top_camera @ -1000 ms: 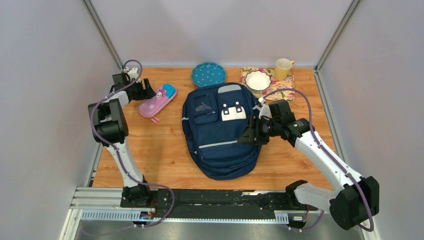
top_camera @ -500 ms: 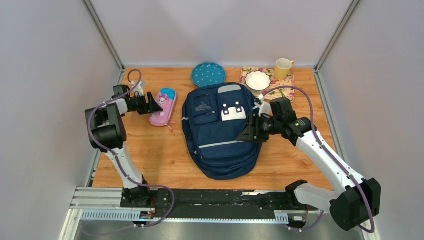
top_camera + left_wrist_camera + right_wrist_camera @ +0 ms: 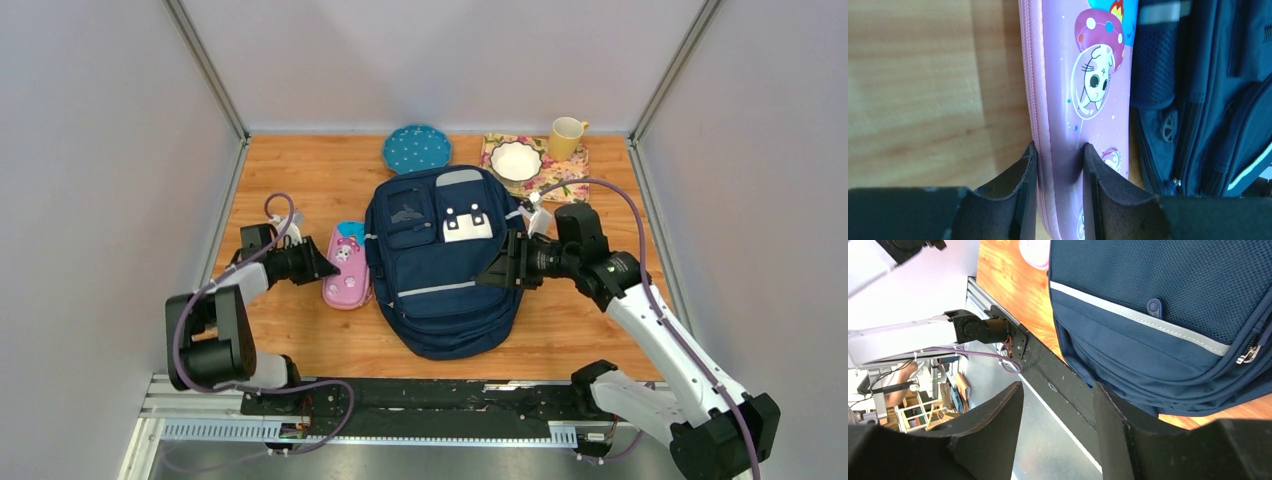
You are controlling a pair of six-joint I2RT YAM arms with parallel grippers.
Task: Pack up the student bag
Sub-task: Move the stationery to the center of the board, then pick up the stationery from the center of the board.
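The student bag (image 3: 445, 262) is a navy blue backpack lying flat in the middle of the table, white patch and grey top panel at its far end. It fills the right side of the left wrist view (image 3: 1208, 95) and the top of the right wrist view (image 3: 1168, 305). My left gripper (image 3: 322, 268) is shut on a pink pencil case (image 3: 346, 274), which lies just left of the bag; the jaws pinch its zipped edge (image 3: 1058, 160). My right gripper (image 3: 497, 273) is open and empty over the bag's right side, fingers (image 3: 998, 425) spread.
A blue dotted plate (image 3: 416, 148) sits at the back. A floral mat (image 3: 572, 172) holds a white bowl (image 3: 516, 159), with a yellow mug (image 3: 565, 136) beside it. The black rail (image 3: 440, 395) runs along the near edge.
My left gripper has dragged the pink pencil case from the back left toward the near side, up against the bag's left edge. The right gripper rose slightly and stays open.
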